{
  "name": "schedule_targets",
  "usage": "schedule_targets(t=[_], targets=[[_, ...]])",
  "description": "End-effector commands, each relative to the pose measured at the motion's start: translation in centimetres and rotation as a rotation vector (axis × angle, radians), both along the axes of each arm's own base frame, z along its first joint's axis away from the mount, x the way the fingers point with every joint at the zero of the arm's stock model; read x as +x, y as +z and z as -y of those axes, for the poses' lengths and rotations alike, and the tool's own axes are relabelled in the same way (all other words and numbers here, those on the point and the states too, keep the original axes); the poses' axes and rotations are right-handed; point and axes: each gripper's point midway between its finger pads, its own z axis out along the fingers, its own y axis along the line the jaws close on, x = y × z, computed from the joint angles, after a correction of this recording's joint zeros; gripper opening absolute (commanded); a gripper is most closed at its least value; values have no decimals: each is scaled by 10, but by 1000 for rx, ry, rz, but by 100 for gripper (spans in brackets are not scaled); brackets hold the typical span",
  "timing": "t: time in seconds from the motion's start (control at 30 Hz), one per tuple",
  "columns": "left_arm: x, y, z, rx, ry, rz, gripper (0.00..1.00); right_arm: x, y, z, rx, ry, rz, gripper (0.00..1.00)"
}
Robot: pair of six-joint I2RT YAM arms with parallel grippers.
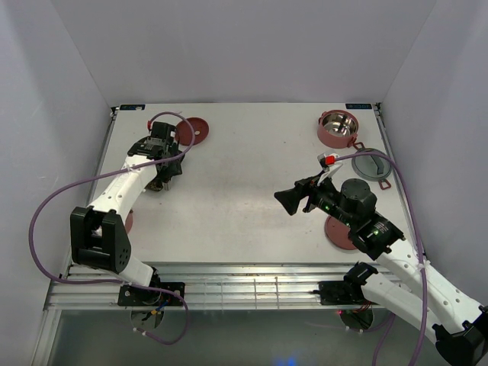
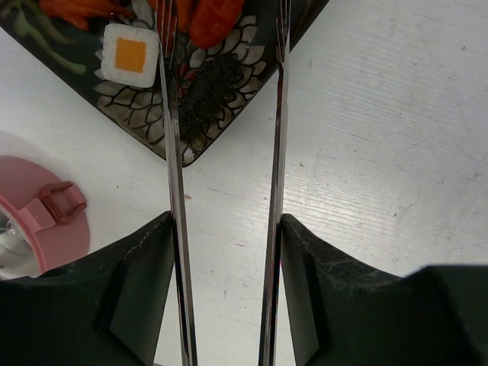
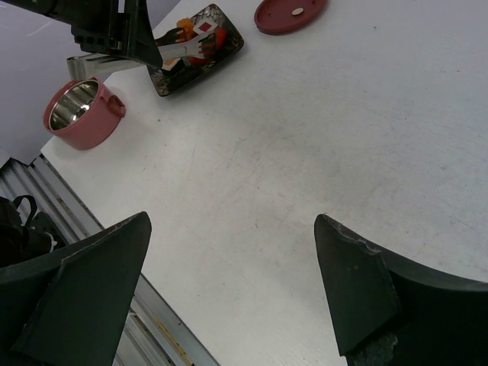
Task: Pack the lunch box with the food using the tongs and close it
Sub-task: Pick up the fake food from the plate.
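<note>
The left gripper (image 2: pixel 226 229) is closed on the tongs (image 2: pixel 173 152). Its two black fingers press on the outsides of the thin silver arms, which stay parted with a strip of table (image 1: pixel 244 168) showing between them. The tongs run forward from the fingers and reach over a corner of the dark floral plate (image 2: pixel 217 88), which lies near the table's left edge, about halfway back. One tong arm passes between a white roll with an orange centre (image 2: pixel 131 52) and the orange-red pieces (image 2: pixel 217 17). The other arm runs along the plate's edge. I cannot tell whether the tips touch any food. Just beside the plate, toward the front-left corner, stands one dusty-red tier of the lunch box (image 2: pixel 38 229), with its small side handle turned toward the plate. In the overhead view it is mostly hidden under the left arm. A flat dark-red lid (image 1: pixel 192 130) lies near the back edge on the left, close behind the left gripper. The second tier (image 1: pixel 338 127), its steel inside shining, stands near the back-right corner. A round flat piece with a grey face and dark-red rim (image 1: pixel 372 166) lies just in front of it by the right edge. Another dark-red disc (image 1: pixel 339 232) lies nearer the front, partly under the right arm. The right gripper (image 3: pixel 232 221) hangs over bare table right of centre, its jaws spread wide and holding nothing, well apart from the plate.
</note>
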Motion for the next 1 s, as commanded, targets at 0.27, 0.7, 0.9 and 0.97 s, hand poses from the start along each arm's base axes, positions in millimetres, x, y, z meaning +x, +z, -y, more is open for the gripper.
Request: schedule_targets(t=[0.27,0.7,0.9,0.97], targets=[[23,7,0,7,-65,47,64,-1,13,-2,46,12,50,93],[26,-7,0,-22,-88,8,64,0,13,-1,46,6,54,93],[31,-6,6,-52,-110,9,64,0,15,0,50,0,58,93],[32,-5,8,-62,-117,6,63,0,16,1,52,-5,61,93]])
